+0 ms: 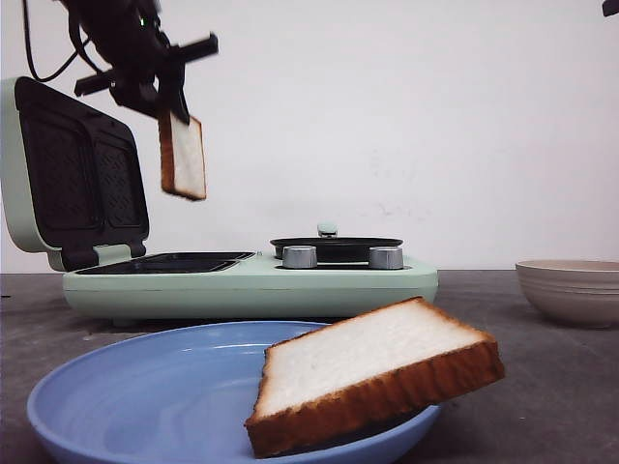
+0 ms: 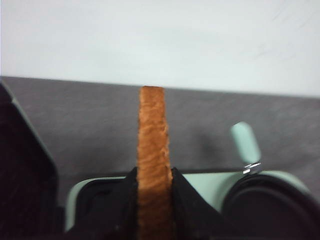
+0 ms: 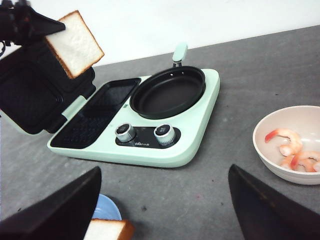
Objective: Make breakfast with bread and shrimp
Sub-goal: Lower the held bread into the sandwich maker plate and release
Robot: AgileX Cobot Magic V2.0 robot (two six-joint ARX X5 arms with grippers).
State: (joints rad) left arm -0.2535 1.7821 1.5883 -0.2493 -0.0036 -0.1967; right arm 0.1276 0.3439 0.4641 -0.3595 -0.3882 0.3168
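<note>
Left end effector (image 1: 172, 104) grips bread (image 1: 184, 157) — hanging below.

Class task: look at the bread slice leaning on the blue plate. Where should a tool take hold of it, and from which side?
Grip the raised crust edge of the bread slice, coming from the robot's right. That end overhangs the blue plate rim, so fingers can likely close above and below it. The lower end rests inside the plate, leaving less room underneath.

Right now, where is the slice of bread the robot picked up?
The slice of bread hangs in the air from the left hand, on the left of the front view, above the open sandwich maker.
</note>
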